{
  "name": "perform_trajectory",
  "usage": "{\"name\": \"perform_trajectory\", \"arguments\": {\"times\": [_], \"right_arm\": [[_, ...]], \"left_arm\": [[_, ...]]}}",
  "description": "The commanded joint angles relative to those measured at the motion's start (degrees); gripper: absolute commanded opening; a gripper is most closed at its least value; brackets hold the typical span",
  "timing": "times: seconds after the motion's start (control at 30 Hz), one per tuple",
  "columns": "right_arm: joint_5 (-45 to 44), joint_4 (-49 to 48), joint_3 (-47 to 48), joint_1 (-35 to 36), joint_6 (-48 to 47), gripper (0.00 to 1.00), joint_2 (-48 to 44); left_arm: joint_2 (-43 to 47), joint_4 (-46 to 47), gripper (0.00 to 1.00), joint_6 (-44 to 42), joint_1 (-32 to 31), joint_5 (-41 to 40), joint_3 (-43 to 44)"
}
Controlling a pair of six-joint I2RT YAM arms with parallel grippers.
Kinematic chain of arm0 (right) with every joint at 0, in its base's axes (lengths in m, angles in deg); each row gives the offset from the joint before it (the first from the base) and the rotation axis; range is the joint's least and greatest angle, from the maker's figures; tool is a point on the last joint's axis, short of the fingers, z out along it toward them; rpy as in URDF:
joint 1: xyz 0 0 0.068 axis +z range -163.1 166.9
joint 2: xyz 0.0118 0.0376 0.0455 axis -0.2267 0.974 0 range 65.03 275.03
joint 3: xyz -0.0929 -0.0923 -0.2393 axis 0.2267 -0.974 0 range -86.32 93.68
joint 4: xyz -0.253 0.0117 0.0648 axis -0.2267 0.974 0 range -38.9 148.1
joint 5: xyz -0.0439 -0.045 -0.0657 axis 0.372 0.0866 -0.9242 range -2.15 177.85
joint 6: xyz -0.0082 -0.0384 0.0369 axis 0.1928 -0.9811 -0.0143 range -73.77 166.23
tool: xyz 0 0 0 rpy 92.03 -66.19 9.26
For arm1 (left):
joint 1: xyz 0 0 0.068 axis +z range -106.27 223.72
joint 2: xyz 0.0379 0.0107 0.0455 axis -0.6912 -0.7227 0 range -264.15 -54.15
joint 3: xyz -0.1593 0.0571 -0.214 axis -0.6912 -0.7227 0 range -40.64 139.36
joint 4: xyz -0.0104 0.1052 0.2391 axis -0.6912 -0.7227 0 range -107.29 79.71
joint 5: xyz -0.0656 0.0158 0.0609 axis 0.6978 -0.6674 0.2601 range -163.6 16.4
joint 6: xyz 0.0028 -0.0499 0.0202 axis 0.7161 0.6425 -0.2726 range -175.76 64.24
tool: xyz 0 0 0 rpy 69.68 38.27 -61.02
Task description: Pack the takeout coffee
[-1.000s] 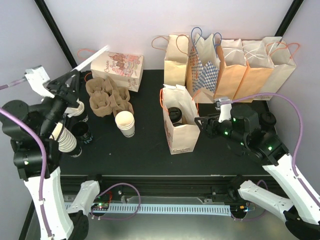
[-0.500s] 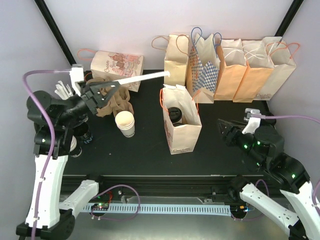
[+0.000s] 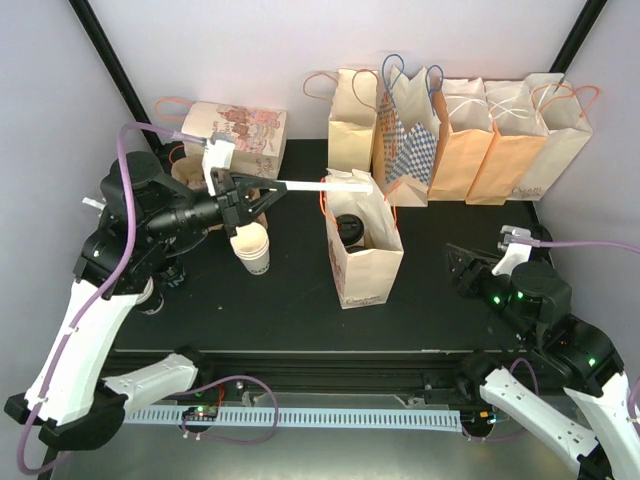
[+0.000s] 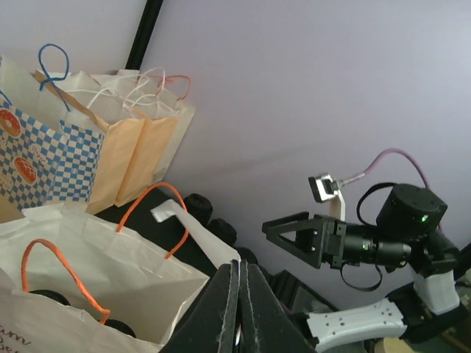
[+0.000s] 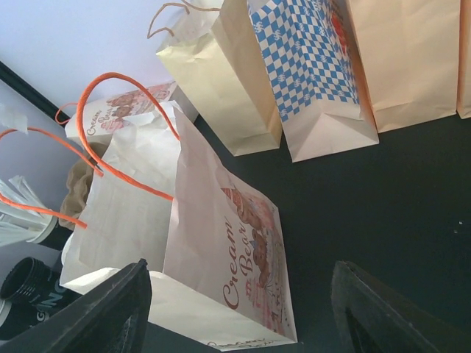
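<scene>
A white "Cream Bear" paper bag with orange handles stands open mid-table. Inside it sits a takeout coffee, its black lid showing. My left gripper hovers left of the bag, shut on a long thin white strip whose far end reaches over the bag's mouth. In the left wrist view the jaws pinch the strip above the bag. My right gripper is open and empty, right of the bag and apart from it. Its wrist view shows the bag beyond the spread fingers.
A stack of lidless white cups stands under the left gripper. A printed bag lies at the back left. Several upright paper bags line the back edge. Dark cups sit partly hidden behind the left arm.
My left arm has swung from the far left toward the bag, carrying the white strip over its mouth. The right gripper has drawn back from the bag to the right.
</scene>
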Motion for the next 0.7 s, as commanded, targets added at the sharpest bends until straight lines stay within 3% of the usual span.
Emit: {"name": "perform_trajectory", "arguments": {"times": [0.0,0.2,0.4,0.43,0.47,0.5,0.53,0.57,0.67], "right_arm": [[-2.01,0.05,-0.71,-0.16,0.59,0.69,-0.91],[-1.53,-0.43,-0.08,-0.20,0.60,0.70,-0.36],[-1.90,0.60,0.25,-0.18,0.52,0.71,-0.97],[-1.75,0.73,0.29,-0.19,0.56,0.71,-1.02],[-1.73,0.80,0.34,-0.24,0.63,0.71,-1.05],[-1.79,0.83,0.29,-0.22,0.74,0.71,-1.15],[-1.68,0.86,0.28,-0.18,0.84,0.71,-1.13],[-1.64,0.78,0.22,-0.21,0.85,0.71,-1.16],[-1.18,0.37,-0.08,-0.19,0.94,0.71,-0.79]], "left_arm": [[-2.17,-8.40,0.02,-7.65,-5.03,-8.95,3.62],[-8.07,-12.40,0.02,-11.38,-10.99,-18.21,8.07],[-13.57,-15.51,0.02,-13.76,-13.79,-21.61,13.81],[-14.53,-16.91,0.06,-14.50,-14.12,-22.92,15.03],[-15.60,-18.37,0.26,-15.13,-14.27,-23.72,16.30],[-16.90,-19.78,0.58,-15.57,-14.38,-24.47,17.43],[-17.56,-20.85,0.84,-15.34,-14.37,-25.94,18.46],[-17.67,-21.25,0.97,-15.15,-14.35,-27.05,18.98],[-15.65,-19.49,0.99,-15.29,-14.27,-29.48,18.70]]}}
